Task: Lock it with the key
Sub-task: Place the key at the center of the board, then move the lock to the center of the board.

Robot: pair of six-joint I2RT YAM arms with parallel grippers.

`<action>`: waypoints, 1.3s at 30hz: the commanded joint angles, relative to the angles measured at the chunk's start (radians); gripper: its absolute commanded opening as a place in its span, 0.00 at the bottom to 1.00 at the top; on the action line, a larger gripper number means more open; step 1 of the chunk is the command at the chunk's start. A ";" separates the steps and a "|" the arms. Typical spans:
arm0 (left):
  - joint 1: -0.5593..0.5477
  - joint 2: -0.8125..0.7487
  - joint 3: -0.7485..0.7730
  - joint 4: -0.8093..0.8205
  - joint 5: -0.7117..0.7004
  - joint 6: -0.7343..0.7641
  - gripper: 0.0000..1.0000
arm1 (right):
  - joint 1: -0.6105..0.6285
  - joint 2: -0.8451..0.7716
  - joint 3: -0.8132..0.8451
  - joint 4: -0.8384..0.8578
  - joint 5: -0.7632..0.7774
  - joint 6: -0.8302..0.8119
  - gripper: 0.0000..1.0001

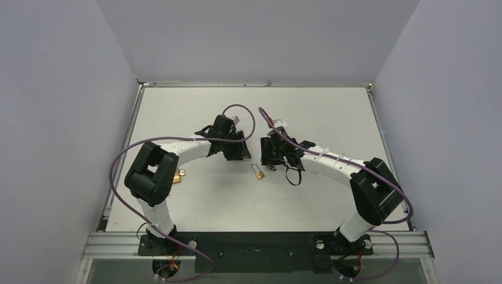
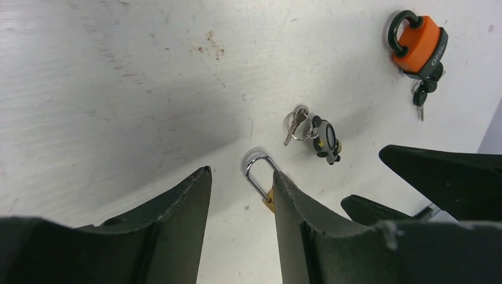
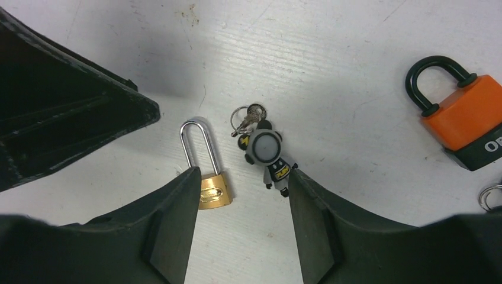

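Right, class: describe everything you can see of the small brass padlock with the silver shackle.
The small brass padlock lies flat on the white table. Its squarish gold body bears an oval stamp; its long steel shackle points away from the arms' bases. A key bunch with a grey figure fob lies beside it, apart. The open right gripper's finger overlaps one corner; contact is unclear.

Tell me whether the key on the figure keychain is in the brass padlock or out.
Out: the key lies beside the brass padlock, apart from it.
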 commanded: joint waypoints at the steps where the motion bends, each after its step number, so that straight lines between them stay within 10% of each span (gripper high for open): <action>1: 0.018 -0.118 0.071 -0.168 -0.175 0.057 0.41 | -0.011 -0.045 0.032 0.019 -0.006 0.008 0.54; 10: 0.160 -0.352 0.027 -0.427 -0.526 -0.058 0.51 | -0.021 -0.130 0.001 0.040 -0.023 0.020 0.63; 20: 0.462 -0.531 -0.126 -0.559 -0.614 -0.160 0.54 | -0.035 -0.159 -0.037 0.092 -0.106 0.028 0.64; 30: 0.673 -0.572 -0.237 -0.511 -0.536 -0.323 0.59 | -0.042 -0.125 -0.048 0.134 -0.169 0.025 0.64; 39: 0.710 -0.317 -0.162 -0.393 -0.388 -0.106 0.60 | -0.073 -0.121 -0.061 0.155 -0.216 0.011 0.64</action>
